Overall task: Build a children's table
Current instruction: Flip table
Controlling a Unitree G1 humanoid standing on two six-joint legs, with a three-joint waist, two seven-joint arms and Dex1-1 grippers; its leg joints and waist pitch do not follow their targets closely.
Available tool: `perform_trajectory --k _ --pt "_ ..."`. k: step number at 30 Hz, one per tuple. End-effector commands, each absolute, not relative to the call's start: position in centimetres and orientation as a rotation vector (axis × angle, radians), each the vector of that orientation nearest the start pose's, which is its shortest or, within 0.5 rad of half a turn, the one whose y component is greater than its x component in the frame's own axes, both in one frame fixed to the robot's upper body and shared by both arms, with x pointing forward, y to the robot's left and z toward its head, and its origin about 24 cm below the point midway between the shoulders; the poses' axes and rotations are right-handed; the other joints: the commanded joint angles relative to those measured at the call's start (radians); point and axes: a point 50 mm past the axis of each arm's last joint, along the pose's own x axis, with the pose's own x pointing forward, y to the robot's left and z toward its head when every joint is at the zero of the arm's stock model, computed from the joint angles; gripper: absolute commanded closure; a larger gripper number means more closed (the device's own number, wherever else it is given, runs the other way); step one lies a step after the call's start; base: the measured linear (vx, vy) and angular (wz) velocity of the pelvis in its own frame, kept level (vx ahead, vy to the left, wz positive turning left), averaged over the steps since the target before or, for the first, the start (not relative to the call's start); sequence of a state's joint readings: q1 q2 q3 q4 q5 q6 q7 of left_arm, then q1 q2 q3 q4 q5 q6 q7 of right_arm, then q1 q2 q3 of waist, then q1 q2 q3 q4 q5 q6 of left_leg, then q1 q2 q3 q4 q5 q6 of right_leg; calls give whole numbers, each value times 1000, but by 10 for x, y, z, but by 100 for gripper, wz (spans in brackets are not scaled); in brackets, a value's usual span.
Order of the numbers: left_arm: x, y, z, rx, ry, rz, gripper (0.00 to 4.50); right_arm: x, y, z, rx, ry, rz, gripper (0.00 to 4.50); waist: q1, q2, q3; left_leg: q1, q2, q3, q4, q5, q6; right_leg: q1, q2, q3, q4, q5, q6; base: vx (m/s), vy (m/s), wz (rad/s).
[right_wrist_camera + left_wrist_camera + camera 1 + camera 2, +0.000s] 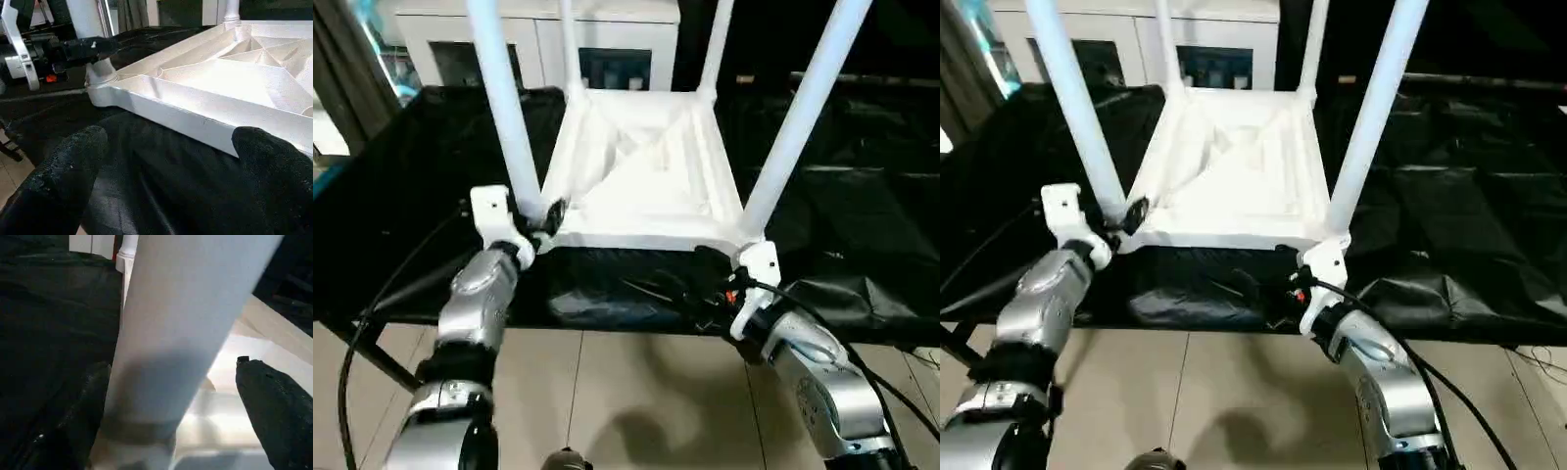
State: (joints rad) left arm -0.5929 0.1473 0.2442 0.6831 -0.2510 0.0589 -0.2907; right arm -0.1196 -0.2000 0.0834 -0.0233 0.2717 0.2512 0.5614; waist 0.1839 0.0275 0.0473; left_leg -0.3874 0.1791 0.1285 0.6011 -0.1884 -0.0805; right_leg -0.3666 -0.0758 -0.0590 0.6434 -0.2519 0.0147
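smooth white plastic tabletop (641,186), ribbed underside; glossy crinkled black sheeting (862,225); brushed silver metal forearms (475,304); rough matt black fingers (63,181)

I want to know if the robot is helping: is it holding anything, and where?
Nothing is gripped. The left gripper sits open around the near left leg close to its socket; the right gripper is open before the tabletop edge.

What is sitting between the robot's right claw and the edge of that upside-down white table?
Only black sheeting lies between the open right gripper and the tabletop edge, seen in the right wrist view.
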Motion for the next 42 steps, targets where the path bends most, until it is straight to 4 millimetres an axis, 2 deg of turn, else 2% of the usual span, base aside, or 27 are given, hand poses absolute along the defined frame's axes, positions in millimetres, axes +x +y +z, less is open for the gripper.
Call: perform_trajectory --k 1,4,7,12,13,15,19,21,23,25,26,27,29,30,31,33,35,37,40,41,42 --pt "363 177 70 -258 73 -157 4 269 -132 58 84 101 672 0 -6 6 -69 15 36 -5 -70 -96 -7 38 -67 44 -70 197 -150 0 0 0" --pt "371 170 74 -232 72 -161 4 271 -128 58 83 100 668 0 -4 5 -71 17 40 -7 -71 -101 -9 41 -70 42 -67 202 -159 0 0 0" --pt "375 170 69 -227 123 -116 40 272 -124 58 88 99 672 0 -3 10 -69 18 41 -7 -71 -109 -7 39 -69 42 -68 207 -159 0 0 0" --pt "377 173 57 -288 210 11 78 274 -120 55 94 98 675 0 1 6 -70 17 40 -8 -71 -109 -12 43 -72 42 -67 209 -160 0 0 0" --pt "377 174 55 -324 218 33 89 275 -120 54 100 97 670 0 1 2 -71 16 41 -8 -71 -105 -10 45 -74 42 -67 214 -163 0 0 0" --pt "376 174 53 -352 223 46 103 276 -119 55 109 94 665 0 2 3 -70 16 41 -8 -71 -106 -6 44 -73 41 -66 211 -173 0 0 0" --pt "376 174 53 -370 219 54 133 277 -118 55 111 92 664 0 5 5 -68 17 45 -9 -74 -123 0 41 -75 43 -69 179 -170 0 0 0" --pt "377 174 54 -391 202 45 144 278 -116 55 110 86 670 0 3 13 -68 16 44 -10 -74 -131 -5 41 -75 43 -70 179 -168 0 0 0" --pt "378 173 57 -407 172 24 150 277 -114 56 110 81 685 0 1 12 -69 16 42 -9 -73 -130 -9 44 -74 44 -70 187 -165 0 0 0" --pt "378 171 58 -416 166 14 157 276 -114 56 118 79 704 0 2 14 -71 14 40 -7 -68 -98 0 46 -74 44 -67 223 -163 0 0 0" --pt "379 171 58 -417 168 14 164 274 -113 56 128 78 719 0 3 24 -72 13 40 -7 -67 -92 3 44 -73 43 -66 232 -163 0 0 0" --pt "379 171 58 -418 168 14 169 274 -113 56 128 78 721 0 3 20 -72 13 39 -7 -65 -89 7 45 -73 43 -66 238 -162 0 0 0" --pt "378 171 57 -438 178 21 171 271 -111 57 136 77 758 0 3 31 -72 12 39 -8 -65 -90 11 44 -72 41 -64 241 -164 0 0 0" --pt "378 170 56 -457 190 26 179 269 -109 56 145 83 784 0 3 27 -72 11 39 -8 -65 -88 14 45 -71 41 -65 240 -162 0 0 0" --pt "378 170 55 -476 192 29 179 268 -109 55 148 90 795 0 4 33 -72 12 40 -8 -65 -92 18 45 -74 41 -66 229 -165 0 0 0" --pt "378 170 55 -524 196 41 182 269 -109 54 139 97 794 0 2 33 -71 11 40 -8 -65 -97 19 45 -72 41 -68 220 -167 0 0 0" --pt "380 168 56 -671 212 69 186 272 -111 51 114 104 757 0 2 43 -72 12 40 -8 -65 -102 11 42 -73 41 -67 191 -177 0 0 0" --pt "381 163 58 -754 224 70 186 278 -114 50 113 97 693 0 2 44 -71 12 38 -6 -64 -107 8 41 -75 41 -69 168 -190 0 0 0" --pt "381 155 60 -837 235 56 186 286 -113 50 152 96 617 0 0 40 -70 8 38 -4 -64 -97 19 40 -76 42 -71 134 -211 0 0 0" --pt "381 155 60 -837 235 56 186 286 -113 50 152 96 617 0 1 43 -71 8 40 -4 -64 -93 23 40 -77 43 -69 134 -215 0 0 0" --pt "381 148 61 -871 240 40 187 288 -111 51 185 93 609 0 1 37 -72 7 41 -4 -62 -81 37 40 -75 42 -68 154 -215 0 0 0"
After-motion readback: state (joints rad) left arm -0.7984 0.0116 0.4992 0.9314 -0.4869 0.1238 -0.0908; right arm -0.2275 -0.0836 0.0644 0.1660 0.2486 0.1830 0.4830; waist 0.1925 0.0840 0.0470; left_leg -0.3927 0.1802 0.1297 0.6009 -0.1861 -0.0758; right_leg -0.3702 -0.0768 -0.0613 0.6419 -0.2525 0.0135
